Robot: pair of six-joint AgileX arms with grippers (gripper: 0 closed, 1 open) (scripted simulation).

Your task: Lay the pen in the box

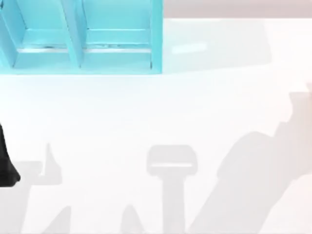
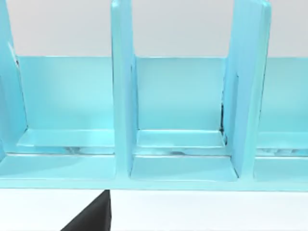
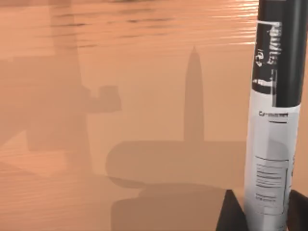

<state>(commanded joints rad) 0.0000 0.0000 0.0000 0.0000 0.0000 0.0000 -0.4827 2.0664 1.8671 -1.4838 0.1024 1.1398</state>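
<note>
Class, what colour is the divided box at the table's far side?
Light turquoise blue box, showing best in the left wrist view.

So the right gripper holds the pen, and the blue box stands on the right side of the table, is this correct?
One part is wrong: the blue box stands on the left side of the table, as the top view shows. The rest holds: the right gripper holds the pen, seen in the right wrist view. The left arm sits at the table's left edge.
</note>
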